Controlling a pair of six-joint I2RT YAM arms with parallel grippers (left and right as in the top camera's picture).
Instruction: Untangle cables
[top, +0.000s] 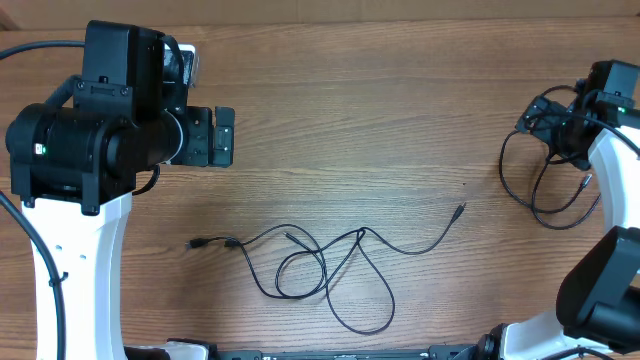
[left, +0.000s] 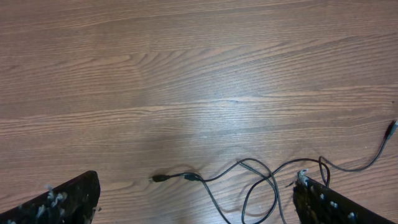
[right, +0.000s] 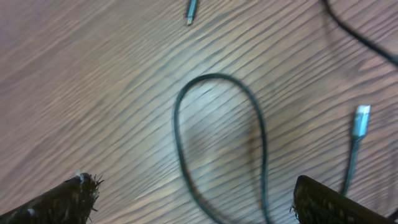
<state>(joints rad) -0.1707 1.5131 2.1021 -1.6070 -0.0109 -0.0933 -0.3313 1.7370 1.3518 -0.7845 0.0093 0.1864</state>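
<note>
We find open table (top: 380, 120) across the far half; a tangled cable (top: 322, 262) sprawls front-centre, and a looped cable (top: 533, 208) lies far right.

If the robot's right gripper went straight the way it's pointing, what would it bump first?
Most likely the black cable loop lying on the table, which sits right ahead of the open right gripper. How far off is hard to tell.

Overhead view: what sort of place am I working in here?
Likely a robotics lab bench: wood-grain table, left arm and right arm at its sides, loose cables lying on it.
</note>
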